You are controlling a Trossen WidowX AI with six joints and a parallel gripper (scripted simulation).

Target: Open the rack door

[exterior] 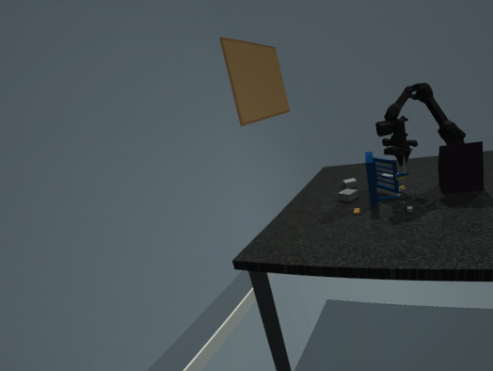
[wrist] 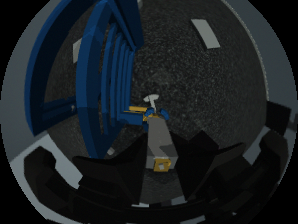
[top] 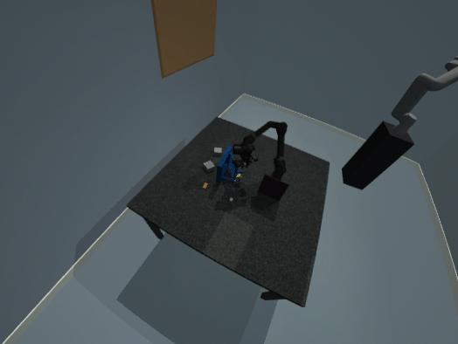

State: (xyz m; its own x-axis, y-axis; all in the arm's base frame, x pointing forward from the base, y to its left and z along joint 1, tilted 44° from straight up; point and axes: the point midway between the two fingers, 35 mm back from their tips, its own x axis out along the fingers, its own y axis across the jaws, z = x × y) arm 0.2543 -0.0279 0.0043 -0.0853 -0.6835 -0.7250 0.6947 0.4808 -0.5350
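The blue rack frame (top: 220, 172) (exterior: 370, 181) (wrist: 34, 85) stands upright on the table (top: 280, 227) (exterior: 329, 245). Its barred blue door (exterior: 396, 175) (wrist: 89, 95) stands partly open, swung out at an angle from the frame; I cannot tell the exact angle. The grey upright handle (wrist: 159, 135), with a yellow end, is on the door's free side. My gripper (top: 246, 163) (exterior: 403, 165) (wrist: 157, 135) points down and is shut on the handle, one dark finger on each side. A yellow bar (wrist: 137, 109) shows beside the handle's lower part. The fingers partly hide the handle in the top and exterior views.
Two pale boxes (top: 218, 150) (top: 209, 166) (exterior: 349, 182) (exterior: 348, 195) lie behind the frame. An orange piece (top: 204, 185) (exterior: 357, 211) and a small white cube (top: 231, 199) (exterior: 409, 208) lie near the rack. A dark upright panel (top: 273, 188) (exterior: 461, 167) stands by the arm's base.
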